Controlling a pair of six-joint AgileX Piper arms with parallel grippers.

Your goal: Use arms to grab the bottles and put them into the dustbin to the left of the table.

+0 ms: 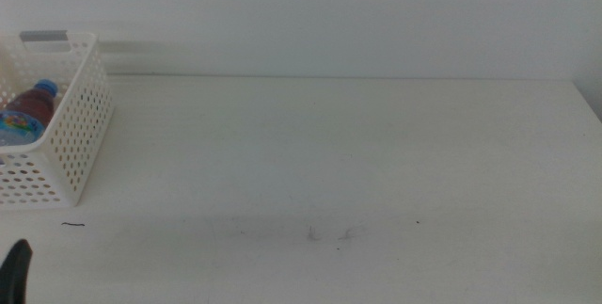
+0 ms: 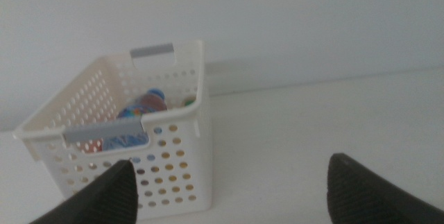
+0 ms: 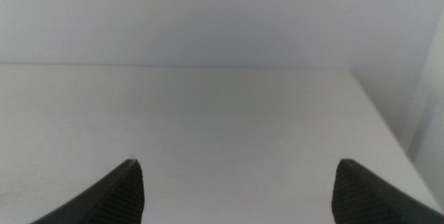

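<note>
From the middle view we see the basket (image 1: 66, 125) at the table's (image 1: 357, 153) far left, a blue-capped bottle (image 1: 26, 111) inside; light, slick plastic, best gripped mid-body. In the left wrist view, our left gripper (image 2: 229, 189) gapes wide, empty, near the basket. In the right wrist view, the right gripper (image 3: 236, 189) spreads wide, empty.

- A plain pale wall (image 1: 329, 12) fills the upper part of the frame.
- Soft, even light, with faint shadows in the upper left.
</note>
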